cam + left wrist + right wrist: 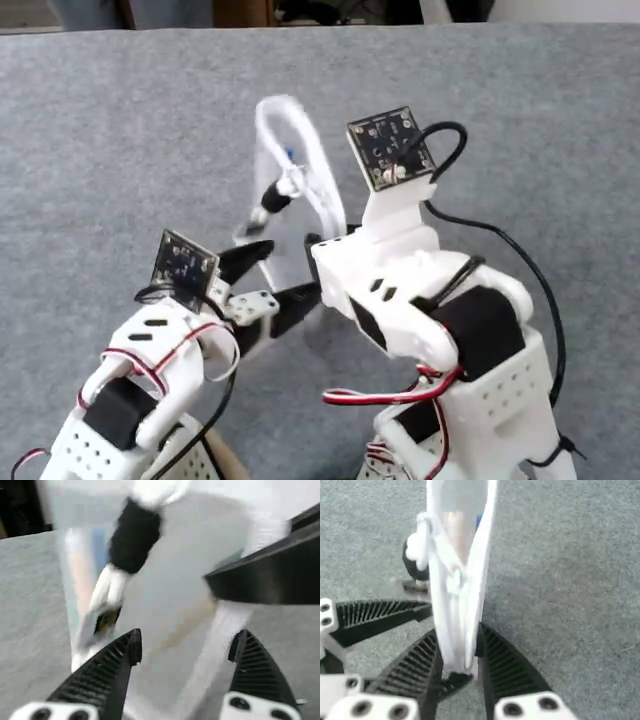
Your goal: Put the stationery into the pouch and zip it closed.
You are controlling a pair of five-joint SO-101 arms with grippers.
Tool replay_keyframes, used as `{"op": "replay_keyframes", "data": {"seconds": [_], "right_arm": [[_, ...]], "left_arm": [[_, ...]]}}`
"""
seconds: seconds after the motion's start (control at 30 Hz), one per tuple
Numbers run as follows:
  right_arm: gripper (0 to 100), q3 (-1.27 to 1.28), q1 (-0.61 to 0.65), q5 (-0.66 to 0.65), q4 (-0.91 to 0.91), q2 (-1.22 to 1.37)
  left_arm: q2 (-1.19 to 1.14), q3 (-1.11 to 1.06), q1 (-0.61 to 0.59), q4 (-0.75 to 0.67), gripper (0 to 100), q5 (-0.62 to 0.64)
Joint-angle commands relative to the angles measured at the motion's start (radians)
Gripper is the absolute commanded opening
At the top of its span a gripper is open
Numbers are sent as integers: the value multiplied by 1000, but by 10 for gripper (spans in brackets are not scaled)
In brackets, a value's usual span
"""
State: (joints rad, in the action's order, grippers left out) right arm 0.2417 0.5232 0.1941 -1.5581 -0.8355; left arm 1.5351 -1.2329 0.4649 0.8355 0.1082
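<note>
Left gripper [189, 635]: fingers spread, gripping nothing; they straddle the clear side wall of the pouch [320, 178] near the middle of the worktop [100, 150], seemingly placed to steady it or to take the pull
Right gripper [459, 630]: fingers pinched on the near end of the white zip edge, anchoring it so the zip has something to pull against
Pouch position: held up on edge at mid-worktop, running away from the arms toward the far edge
Zip pull [279, 196]: black-and-white tassel hanging at the pouch's side, just beyond the left fingers, untouched
Stationery [452, 519]: pinkish and blue shapes inside, too blurred to name
Mouth: far portion appears to gape, so zipping is judged unfinished
</note>
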Motion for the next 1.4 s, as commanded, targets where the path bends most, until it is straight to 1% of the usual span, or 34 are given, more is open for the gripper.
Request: {"op": "replay_keyframes", "data": {"seconds": [0.0,0.1,0.2,0.27,0.33,0.5,0.67,0.73,0.87,0.97,1.2,1.23,1.37], "right_arm": [[12,-13,15,-9,18,-38],[12,-13,14,-9,37,-38],[12,-12,14,-9,54,-38],[12,-10,14,-9,55,-38],[12,-10,14,-9,55,-38],[12,-7,14,-12,51,-36],[12,-7,14,-135,2,-36],[12,-5,14,-163,-8,-36],[12,47,14,-167,-2,-36],[12,91,14,-172,37,-38],[12,102,14,-172,48,-38],[12,102,14,-172,48,-38],[12,102,12,-172,48,-38]], "left_arm": [[-12,-7,-96,60,284,-48],[-12,-7,-148,94,266,-51],[-12,-7,-209,92,179,-51],[-12,2,-223,94,131,-51],[-11,4,-226,92,116,-48],[-11,25,-239,117,127,-46],[-11,120,-297,213,129,-48],[-11,153,-314,249,130,-49],[-11,179,-320,276,131,-49],[-11,179,-320,278,131,-49],[-11,220,-320,278,134,-49],[-11,225,-320,278,147,-48],[-11,219,-320,304,259,-46]]}}
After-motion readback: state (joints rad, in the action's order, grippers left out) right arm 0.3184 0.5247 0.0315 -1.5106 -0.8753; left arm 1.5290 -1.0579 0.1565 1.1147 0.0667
